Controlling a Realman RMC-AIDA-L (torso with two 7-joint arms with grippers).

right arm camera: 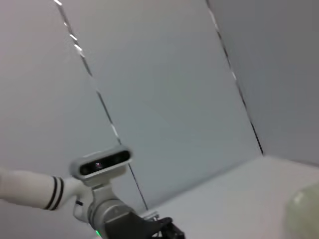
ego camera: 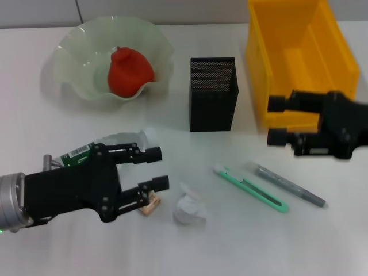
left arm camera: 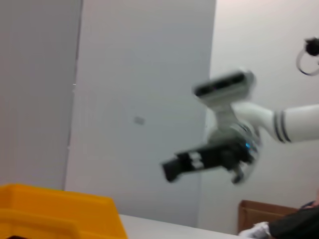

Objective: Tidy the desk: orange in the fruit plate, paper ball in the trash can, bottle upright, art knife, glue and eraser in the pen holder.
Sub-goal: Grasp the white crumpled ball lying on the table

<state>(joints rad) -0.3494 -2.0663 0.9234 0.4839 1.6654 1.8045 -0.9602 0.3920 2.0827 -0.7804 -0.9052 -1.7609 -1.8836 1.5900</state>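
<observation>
Nearest us, our left gripper (ego camera: 156, 168) hovers partly open over the eraser (ego camera: 151, 204), beside the paper ball (ego camera: 190, 209); the fallen bottle's (ego camera: 109, 146) green label is unreadable. Art knife (ego camera: 251, 188) and glue (ego camera: 290, 185) lie mid-desk. Our right gripper (ego camera: 275, 119) gapes empty before the yellow bin (ego camera: 299, 57); the orange (ego camera: 130, 72) sits plated.

You are looking at open table (ego camera: 241, 241) along the near edge, in front of the paper ball (ego camera: 190, 210) and the art knife (ego camera: 251, 188). The left gripper (ego camera: 160, 169) is hovering with jaws apart just beside the ball, crowding the eraser (ego camera: 150, 204) and lying over the bottle (ego camera: 118, 144). The right gripper (ego camera: 275, 120) is sitting against the yellow bin (ego camera: 299, 57), narrowing the gap toward the pen holder (ego camera: 213, 95). Between holder and fruit plate (ego camera: 112, 57), a bare strip is staying passable.
</observation>
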